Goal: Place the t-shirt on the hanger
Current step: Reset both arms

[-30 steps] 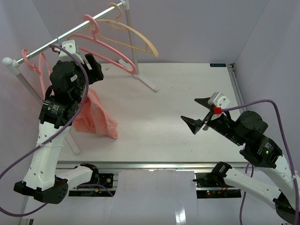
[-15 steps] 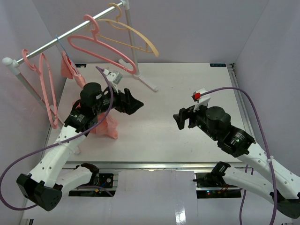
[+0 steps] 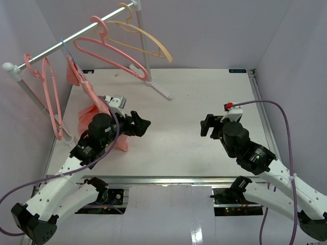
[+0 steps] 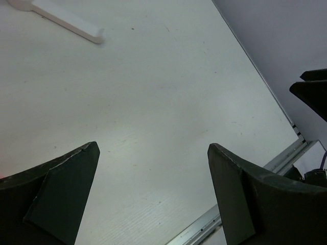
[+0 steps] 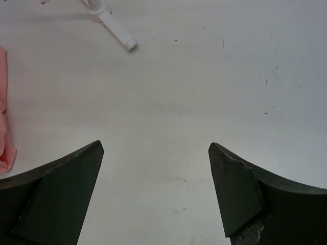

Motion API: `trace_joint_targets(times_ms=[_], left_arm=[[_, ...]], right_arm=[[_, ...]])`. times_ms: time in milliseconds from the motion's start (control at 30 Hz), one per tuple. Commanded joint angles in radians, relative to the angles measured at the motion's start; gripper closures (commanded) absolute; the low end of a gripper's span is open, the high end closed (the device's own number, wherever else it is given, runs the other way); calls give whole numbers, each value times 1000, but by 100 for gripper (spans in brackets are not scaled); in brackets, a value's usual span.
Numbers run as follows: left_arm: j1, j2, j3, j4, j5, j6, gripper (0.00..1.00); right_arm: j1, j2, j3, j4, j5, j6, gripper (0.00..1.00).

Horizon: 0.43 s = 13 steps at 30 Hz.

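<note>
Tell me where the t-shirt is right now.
Top view, far left: the t-shirt hangs from the rail and trails down behind the left arm, clear of the open left gripper.

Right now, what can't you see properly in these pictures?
- Top view: the left arm covers the lower part of the t-shirt.
- Top view: the hanger is too thin to trace, mostly under cloth.
- Right wrist view: the left edge cuts off the t-shirt.
</note>
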Motion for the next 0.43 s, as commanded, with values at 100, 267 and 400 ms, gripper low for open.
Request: trace_joint_targets(times_ms=[100, 267, 400], left_arm=[[-43, -34, -112, 84, -98, -27, 2], [-65, -71, -143, 119, -79, -16, 2], [-70, -52, -141, 124, -75, -8, 2]], right_arm=[[3, -53, -35, 83, 30, -28, 10], [4, -42, -38, 81, 8, -39, 10], [4, -33, -38, 77, -4, -42, 10]])
